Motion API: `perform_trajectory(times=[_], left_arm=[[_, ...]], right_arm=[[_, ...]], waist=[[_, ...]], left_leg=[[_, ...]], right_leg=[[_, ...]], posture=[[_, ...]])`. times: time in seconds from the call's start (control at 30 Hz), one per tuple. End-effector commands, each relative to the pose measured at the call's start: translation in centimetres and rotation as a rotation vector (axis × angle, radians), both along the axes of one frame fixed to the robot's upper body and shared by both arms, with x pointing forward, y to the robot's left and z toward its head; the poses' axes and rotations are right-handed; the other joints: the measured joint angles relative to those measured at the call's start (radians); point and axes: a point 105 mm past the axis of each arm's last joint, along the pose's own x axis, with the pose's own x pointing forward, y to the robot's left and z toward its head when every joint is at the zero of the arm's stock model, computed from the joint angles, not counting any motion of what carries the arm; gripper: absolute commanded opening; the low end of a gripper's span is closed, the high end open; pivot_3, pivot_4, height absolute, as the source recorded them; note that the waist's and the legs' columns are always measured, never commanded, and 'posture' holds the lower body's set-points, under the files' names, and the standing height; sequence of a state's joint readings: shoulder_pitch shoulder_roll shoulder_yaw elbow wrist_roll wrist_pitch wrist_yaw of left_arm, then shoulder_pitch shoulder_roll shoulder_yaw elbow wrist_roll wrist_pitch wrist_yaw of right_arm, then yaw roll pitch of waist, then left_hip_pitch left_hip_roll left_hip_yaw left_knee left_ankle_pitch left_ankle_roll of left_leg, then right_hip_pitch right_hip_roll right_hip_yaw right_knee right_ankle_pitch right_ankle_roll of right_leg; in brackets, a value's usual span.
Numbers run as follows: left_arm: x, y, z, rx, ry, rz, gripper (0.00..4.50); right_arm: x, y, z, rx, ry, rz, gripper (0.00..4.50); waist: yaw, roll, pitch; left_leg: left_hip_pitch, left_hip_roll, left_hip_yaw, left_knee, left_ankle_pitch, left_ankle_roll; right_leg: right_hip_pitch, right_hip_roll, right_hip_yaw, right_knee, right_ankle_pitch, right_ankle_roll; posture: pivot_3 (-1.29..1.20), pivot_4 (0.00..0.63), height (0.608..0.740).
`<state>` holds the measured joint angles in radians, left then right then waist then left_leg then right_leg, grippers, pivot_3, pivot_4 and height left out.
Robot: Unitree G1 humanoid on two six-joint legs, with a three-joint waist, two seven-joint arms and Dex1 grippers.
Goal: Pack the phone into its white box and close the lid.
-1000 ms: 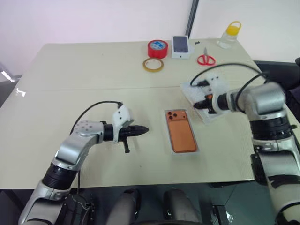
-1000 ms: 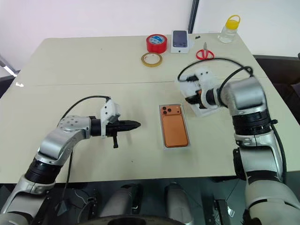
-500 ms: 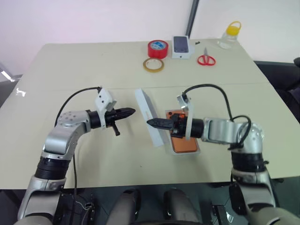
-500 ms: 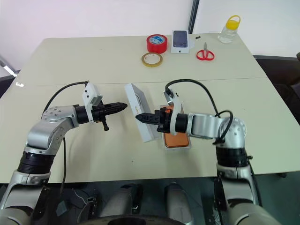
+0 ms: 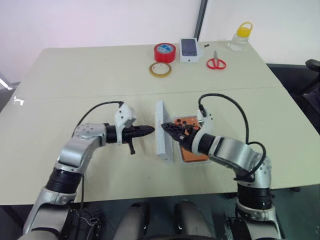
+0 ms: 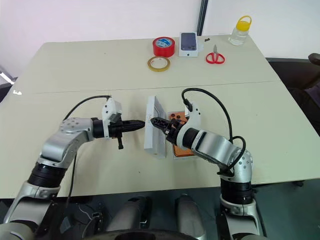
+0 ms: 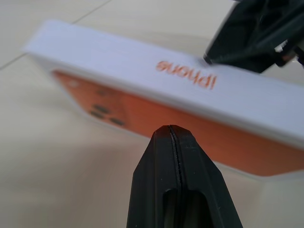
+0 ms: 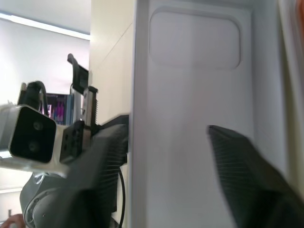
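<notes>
The orange phone (image 5: pixel 192 155) lies camera-side up in the white box (image 5: pixel 186 163) near the table's front middle. The lid (image 5: pixel 162 135) stands on its long edge just left of the box, with its orange picture face (image 7: pixel 142 109) turned to my left gripper (image 5: pixel 150 130). That gripper is shut, and its tip is right at the face; I cannot tell whether they touch. My right gripper (image 5: pixel 168 127) is open on the lid's other side, over the phone. Its fingers (image 8: pixel 237 166) are spread wide in front of the lid's plain white inside (image 8: pixel 190 95).
At the table's far edge lie a red tape roll (image 5: pixel 164 51), a tan tape ring (image 5: pixel 160 69), a small white box with a dark phone picture (image 5: pixel 189 49), red scissors (image 5: pixel 216 63) and a yellow-capped bottle (image 5: pixel 238 36). Bare tabletop lies left of my left arm.
My right gripper carried the lid from the right across the box, stood it on edge left of the phone and opened. The left gripper came in to the lid's orange face.
</notes>
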<state>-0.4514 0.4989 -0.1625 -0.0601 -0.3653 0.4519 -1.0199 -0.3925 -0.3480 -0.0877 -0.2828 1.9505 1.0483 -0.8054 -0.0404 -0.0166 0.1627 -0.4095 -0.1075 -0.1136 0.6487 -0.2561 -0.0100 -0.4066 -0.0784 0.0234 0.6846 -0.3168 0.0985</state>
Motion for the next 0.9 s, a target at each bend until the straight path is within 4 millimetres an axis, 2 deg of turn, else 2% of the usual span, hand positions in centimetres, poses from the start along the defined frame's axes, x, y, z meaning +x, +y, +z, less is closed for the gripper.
perform_trajectory(times=[0.03, 0.13, 0.27, 0.37, 0.47, 0.63, 0.67, 0.8, 0.9], left_arm=[[-0.5, -2.1, 0.7, 0.012, -0.054, -0.071, 0.0], [-0.5, -3.9, 0.6, 0.011, -0.053, -0.094, 0.0], [-0.5, -5.4, 0.6, 0.009, -0.056, -0.116, 0.0], [-0.5, -5.6, 0.6, 0.005, -0.056, -0.117, 0.0], [0.4, -5.1, 1.2, -0.024, -0.064, -0.059, 0.0], [1.6, -2.8, 2.7, -0.062, -0.086, 0.043, 0.0], [1.9, -2.2, 2.8, -0.049, -0.094, 0.064, 0.0], [2.8, -0.1, 2.4, 0.013, -0.082, 0.134, 0.0], [2.8, 0.4, 1.5, 0.076, -0.07, 0.121, 0.0]], right_arm=[[0.7, -2.4, 3.0, -0.148, -0.151, 0.092, 3.86], [1.8, -5.3, 4.2, -0.426, -0.279, 0.106, 3.86], [3.1, -7.3, 4.7, -0.625, -0.396, 0.097, 3.86], [3.5, -7.9, 4.3, -0.775, -0.486, 0.155, 3.86], [3.8, -8.5, 3.9, -0.864, -0.537, 0.199, 2.97], [3.8, -8.6, 3.3, -1.077, -0.689, 0.33, 0.28], [3.7, -8.3, 3.2, -1.106, -0.723, 0.362, 0.02], [3.6, -7.7, 2.4, -1.151, -0.775, 0.43, 0.02], [3.5, -7.4, 1.8, -1.167, -0.784, 0.465, 0.02]], waist=[[0.0, 0.0, 0.0], [-0.001, 0.001, 0.0], [-0.003, 0.0, 0.0], [-0.001, 0.0, 0.0], [0.0, 0.0, 0.0], [0.002, 0.0, 0.0], [0.001, 0.0, 0.0], [0.005, 0.0, 0.0], [0.013, 0.0, 0.0]], left_leg=[[0.0, 0.0, 0.0, 0.0, -0.001, 0.001], [0.0, 0.001, -0.001, -0.001, -0.001, 0.001], [0.0, 0.002, 0.0, -0.001, -0.001, 0.002], [0.0, 0.002, 0.0, 0.0, -0.001, 0.002], [0.0, 0.001, 0.0, 0.0, -0.001, 0.002], [0.0, 0.001, 0.0, 0.0, -0.001, 0.002], [0.0, 0.001, 0.0, 0.0, -0.001, 0.002], [0.0, 0.001, 0.0, 0.0, -0.001, 0.001], [0.0, 0.001, 0.0, 0.0, 0.0, 0.0]], right_leg=[[0.0, 0.0, 0.0, 0.0, 0.0, 0.0], [0.001, 0.001, -0.001, -0.001, 0.0, 0.0], [0.001, 0.001, -0.001, -0.002, 0.0, 0.0], [0.001, 0.001, -0.001, -0.001, 0.0, 0.0], [0.001, 0.001, -0.001, -0.001, 0.0, 0.0], [0.0, 0.001, -0.001, -0.001, 0.0, 0.0], [0.0, 0.001, -0.001, -0.001, 0.0, 0.0], [0.0, 0.001, -0.001, -0.001, 0.0, 0.0], [0.0, 0.0, -0.001, -0.002, 0.0, 0.0]], posture=[[0.0, 0.15, 0.74], [0.0, 0.15, 0.74], [0.0, 0.15, 0.74], [0.0, 0.15, 0.74], [0.0, 0.15, 0.74], [0.0, 0.15, 0.74], [0.0, 0.15, 0.74], [0.0, 0.15, 0.74], [0.0, 0.15, 0.74]])
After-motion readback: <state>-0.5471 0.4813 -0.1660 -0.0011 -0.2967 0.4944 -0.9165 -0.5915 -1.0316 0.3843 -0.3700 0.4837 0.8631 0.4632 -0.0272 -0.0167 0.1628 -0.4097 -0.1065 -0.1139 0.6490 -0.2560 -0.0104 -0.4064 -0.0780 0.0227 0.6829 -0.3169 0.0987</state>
